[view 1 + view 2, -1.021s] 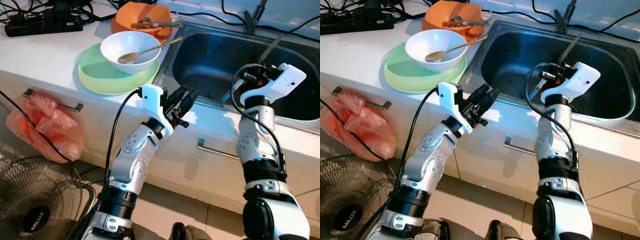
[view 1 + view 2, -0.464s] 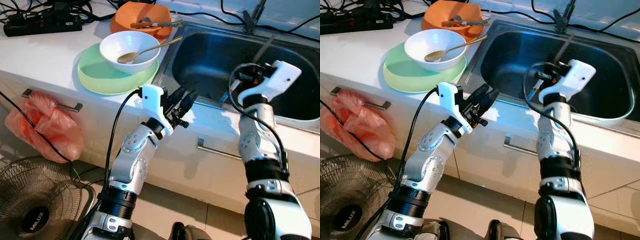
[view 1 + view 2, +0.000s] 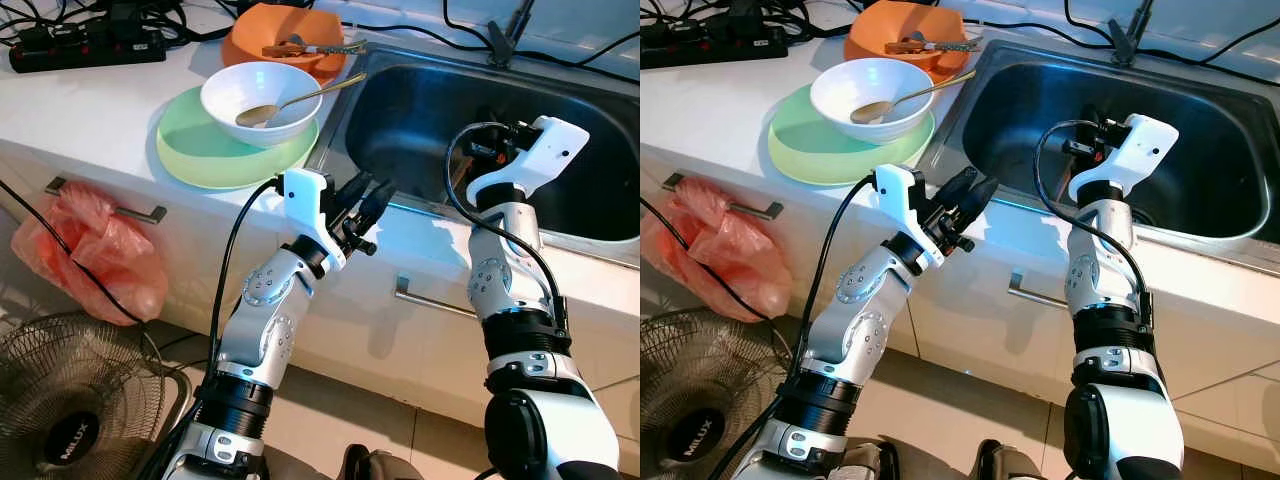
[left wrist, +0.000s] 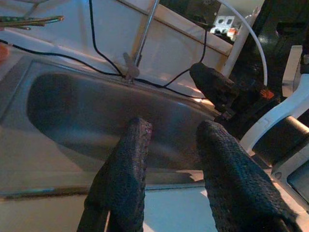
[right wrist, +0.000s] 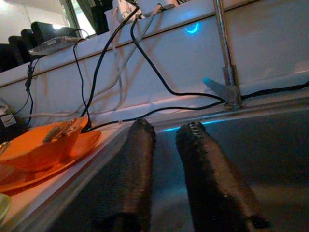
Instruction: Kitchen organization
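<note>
white bowl (image 3: 259,96) holding a spoon (image 3: 290,102) sits upright on a green plate (image 3: 215,150)

Both arms raised forward, left pincer (image 3: 366,197) and right pincer (image 5: 166,140) slightly parted, empty.

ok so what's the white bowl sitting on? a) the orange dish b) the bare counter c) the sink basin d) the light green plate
d, the white bowl, with a spoon resting in it, sits on the light green plate on the counter, left of the sink; the orange dish is behind it.

Brushed-metal sink (image 3: 420,110) (bowl (image 3: 262,95) perhaps ceramic)
</note>
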`<state>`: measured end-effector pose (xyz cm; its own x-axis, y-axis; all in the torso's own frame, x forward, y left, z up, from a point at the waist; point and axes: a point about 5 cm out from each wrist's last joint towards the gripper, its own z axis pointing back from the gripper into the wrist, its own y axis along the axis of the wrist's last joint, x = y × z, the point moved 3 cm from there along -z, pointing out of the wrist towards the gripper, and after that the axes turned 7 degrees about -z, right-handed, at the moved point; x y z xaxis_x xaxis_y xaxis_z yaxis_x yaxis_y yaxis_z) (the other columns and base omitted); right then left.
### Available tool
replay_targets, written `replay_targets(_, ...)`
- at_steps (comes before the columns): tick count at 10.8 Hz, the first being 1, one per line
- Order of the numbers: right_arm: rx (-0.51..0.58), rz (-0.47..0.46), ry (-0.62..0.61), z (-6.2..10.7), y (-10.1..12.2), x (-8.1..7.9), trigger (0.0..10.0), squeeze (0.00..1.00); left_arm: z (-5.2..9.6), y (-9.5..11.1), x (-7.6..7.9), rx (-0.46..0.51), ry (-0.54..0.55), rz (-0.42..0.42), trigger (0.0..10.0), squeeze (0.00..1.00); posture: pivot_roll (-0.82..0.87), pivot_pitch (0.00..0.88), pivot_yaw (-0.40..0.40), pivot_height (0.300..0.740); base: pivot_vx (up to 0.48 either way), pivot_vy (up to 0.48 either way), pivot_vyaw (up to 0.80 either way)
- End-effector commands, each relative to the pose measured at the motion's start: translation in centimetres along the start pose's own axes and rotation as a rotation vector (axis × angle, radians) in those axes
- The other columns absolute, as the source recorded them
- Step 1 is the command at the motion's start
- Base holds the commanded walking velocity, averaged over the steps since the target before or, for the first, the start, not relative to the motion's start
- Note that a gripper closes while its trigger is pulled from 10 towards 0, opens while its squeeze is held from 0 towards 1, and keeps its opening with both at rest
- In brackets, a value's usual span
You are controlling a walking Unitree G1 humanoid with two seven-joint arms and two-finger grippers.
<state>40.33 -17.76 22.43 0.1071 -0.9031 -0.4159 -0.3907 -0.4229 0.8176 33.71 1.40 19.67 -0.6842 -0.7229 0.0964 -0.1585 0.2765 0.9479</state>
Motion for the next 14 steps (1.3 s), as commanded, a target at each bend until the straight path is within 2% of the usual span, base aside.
replay_targets(1,0.014,0.003,0.015,-0.2,0.3,-0.2,10.0,1.00,-0.1,-0.2,0.4,-0.009,-0.013,-0.008,10.0,0.00,0.03,0.151,-0.046,0.740,0.000,0.000,0.00)
replay_targets(2,0.015,0.005,0.013,-0.3,0.3,-0.2,10.0,1.00,-0.1,-0.2,0.4,-0.009,-0.013,-0.008,10.0,0.00,0.04,0.149,-0.047,0.740,0.000,0.000,0.00)
replay_targets(3,0.017,0.006,0.013,-0.3,0.3,-0.3,10.0,0.00,-0.1,-0.2,0.4,-0.010,-0.012,-0.008,10.0,0.00,0.04,0.150,-0.046,0.740,0.000,0.000,0.00)
replay_targets(7,-0.004,-0.036,-0.003,-0.1,-0.1,-0.1,10.0,0.00,-0.1,-0.2,0.2,-0.008,0.004,-0.016,10.0,0.00,0.03,0.156,-0.048,0.740,0.000,0.000,0.00)
replay_targets(8,0.009,-0.058,0.018,-0.3,0.4,-0.6,10.0,0.69,-0.1,-0.1,0.1,-0.006,0.006,-0.019,10.0,0.00,0.03,0.158,-0.047,0.740,0.000,0.000,0.00)
replay_targets(9,0.043,-0.082,0.053,-0.8,1.5,-1.6,10.0,1.00,-0.1,0.0,0.1,-0.002,0.009,-0.029,10.0,0.00,0.03,0.158,-0.047,0.740,0.000,0.000,0.00)
replay_targets(10,0.067,-0.098,0.061,-1.2,2.4,-2.2,10.0,0.00,-0.3,0.3,0.0,0.006,0.014,-0.056,10.0,0.00,0.03,0.157,-0.047,0.740,0.000,0.000,0.00)
replay_targets(12,0.091,-0.144,0.076,-1.4,3.3,-2.9,10.0,0.00,-0.5,1.1,-0.7,0.030,0.058,-0.114,10.0,0.00,0.03,0.157,-0.048,0.740,0.000,0.000,0.00)
replay_targets(13,0.066,-0.156,0.088,-1.3,3.0,-3.0,10.0,0.00,-0.6,1.6,-1.0,0.043,0.076,-0.140,10.0,0.00,0.03,0.154,-0.049,0.740,0.000,0.000,0.00)
replay_targets(14,-0.032,-0.175,0.120,-0.9,1.3,-3.2,10.0,0.00,-0.7,2.1,-1.3,0.058,0.095,-0.182,10.0,0.00,0.03,0.154,-0.050,0.740,0.000,0.000,0.00)
